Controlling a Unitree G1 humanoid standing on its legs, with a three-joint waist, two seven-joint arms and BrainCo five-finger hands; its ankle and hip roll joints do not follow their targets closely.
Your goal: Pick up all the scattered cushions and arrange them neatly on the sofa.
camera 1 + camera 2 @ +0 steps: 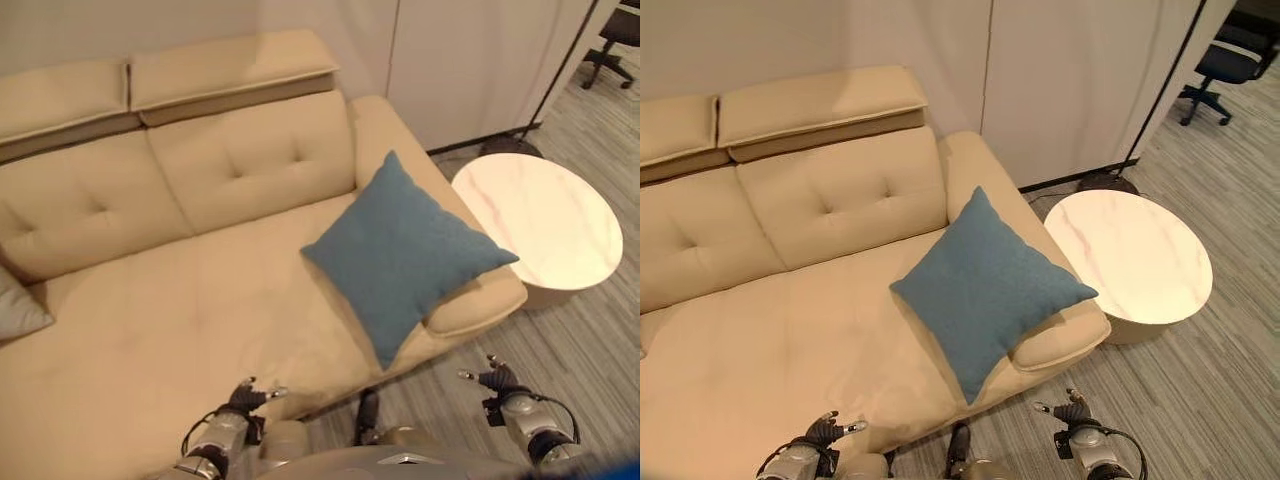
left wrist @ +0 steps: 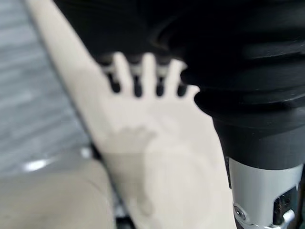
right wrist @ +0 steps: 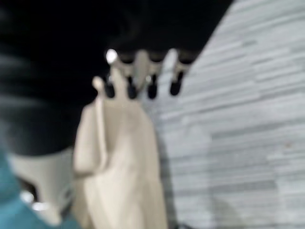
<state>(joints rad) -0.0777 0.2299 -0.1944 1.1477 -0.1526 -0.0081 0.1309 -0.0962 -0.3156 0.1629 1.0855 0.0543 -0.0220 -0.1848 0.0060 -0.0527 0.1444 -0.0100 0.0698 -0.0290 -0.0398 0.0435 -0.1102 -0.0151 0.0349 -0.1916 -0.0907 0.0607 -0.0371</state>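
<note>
Both my hands low at sofa [image 1: 180, 330] front edge, holding nothing: left hand [image 1: 243, 398] over seat edge, fingers [image 2: 143, 71] straight, relaxed; right hand [image 1: 497, 381] off sofa's arm end, above floor, fingers [image 3: 143, 64] straight, empty

Blue cushion [image 1: 405, 250] on sofa, tilted, propped across armrest, one corner hanging past seat front. Grey cushion [image 1: 15, 305] at sofa's far end, against backrest

Step, as I judge: straightening blue cushion. Next move calls for reaching up to it, gripping its edges, setting it upright against backrest

Round counter [image 1: 540, 220] beside armrest, bare
</note>
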